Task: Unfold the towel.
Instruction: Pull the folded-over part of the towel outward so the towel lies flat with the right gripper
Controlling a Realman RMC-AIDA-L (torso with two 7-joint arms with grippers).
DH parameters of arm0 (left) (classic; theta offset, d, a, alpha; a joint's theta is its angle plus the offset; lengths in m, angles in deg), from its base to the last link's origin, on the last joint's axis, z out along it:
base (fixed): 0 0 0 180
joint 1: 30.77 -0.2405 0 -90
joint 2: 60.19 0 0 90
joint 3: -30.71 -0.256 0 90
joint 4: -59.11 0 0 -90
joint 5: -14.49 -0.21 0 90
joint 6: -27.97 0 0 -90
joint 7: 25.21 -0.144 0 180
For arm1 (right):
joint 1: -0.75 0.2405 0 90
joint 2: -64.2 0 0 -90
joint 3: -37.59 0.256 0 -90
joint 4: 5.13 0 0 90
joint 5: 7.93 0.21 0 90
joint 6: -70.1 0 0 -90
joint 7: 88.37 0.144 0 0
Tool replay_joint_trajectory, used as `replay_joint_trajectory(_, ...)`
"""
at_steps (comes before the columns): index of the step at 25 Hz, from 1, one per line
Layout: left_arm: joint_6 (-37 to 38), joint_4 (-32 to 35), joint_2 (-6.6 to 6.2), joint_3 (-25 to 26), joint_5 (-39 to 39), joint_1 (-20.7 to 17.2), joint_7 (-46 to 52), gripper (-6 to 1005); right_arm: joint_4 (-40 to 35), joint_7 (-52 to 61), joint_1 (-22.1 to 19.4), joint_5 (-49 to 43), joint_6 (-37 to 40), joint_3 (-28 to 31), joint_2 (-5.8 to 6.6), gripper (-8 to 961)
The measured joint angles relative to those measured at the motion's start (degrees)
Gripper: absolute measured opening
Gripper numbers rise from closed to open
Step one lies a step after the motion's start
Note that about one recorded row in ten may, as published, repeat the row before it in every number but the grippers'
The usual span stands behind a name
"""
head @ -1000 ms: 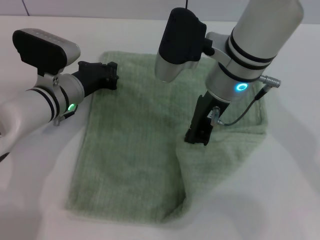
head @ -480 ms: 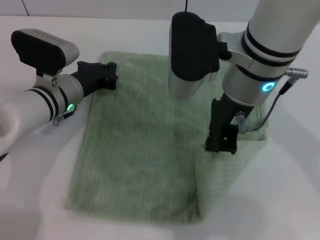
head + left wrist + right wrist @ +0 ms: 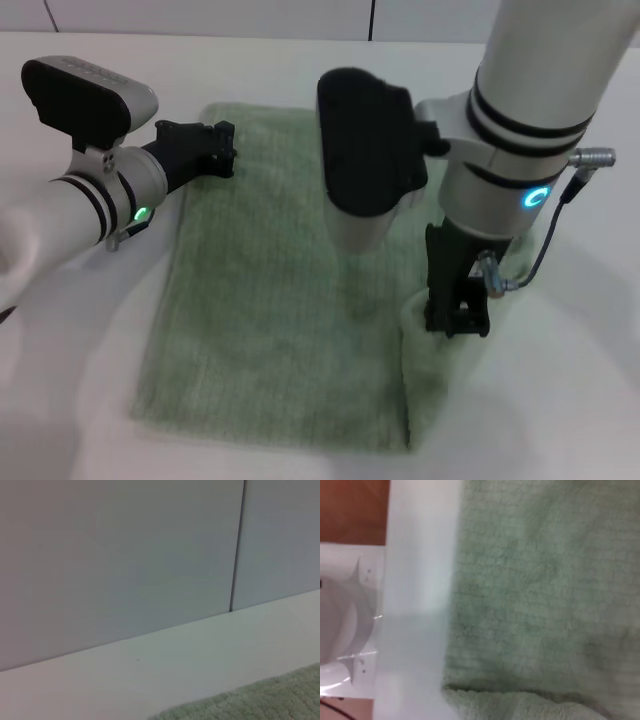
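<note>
Pale green terry, the towel [image 3: 270, 300] lies across the white table [image 3: 590, 400] with its right flap now drawn out toward the robot's right, the folded strip far narrower than a second ago. The right gripper [image 3: 457, 318] stands clamped on that raised edge — the left gripper [image 3: 212, 150], fingers unreadable, rests at the far left corner. The spread looks nearly done — one narrow fold remains.

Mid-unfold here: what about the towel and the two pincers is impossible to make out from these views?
- Right pincer, head view: its tips are down at the towel fold; grip cannot be told.
- Left pincer, head view: on the towel's far left corner; fingers dark and merged, state unclear.
- Towel's right edge, head view: partly hidden behind the right arm.
- Left wrist view: only a strip of towel, cut off by the frame.
</note>
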Motion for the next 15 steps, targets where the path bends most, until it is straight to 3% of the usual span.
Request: replay_joint_trajectory(15, -0.18, 0.01, 0.05, -0.55, 0.0, -0.12, 0.02, -1, 3.1, 3.69, 4.71, 6.34, -3.75, -8.13, 0.22, 14)
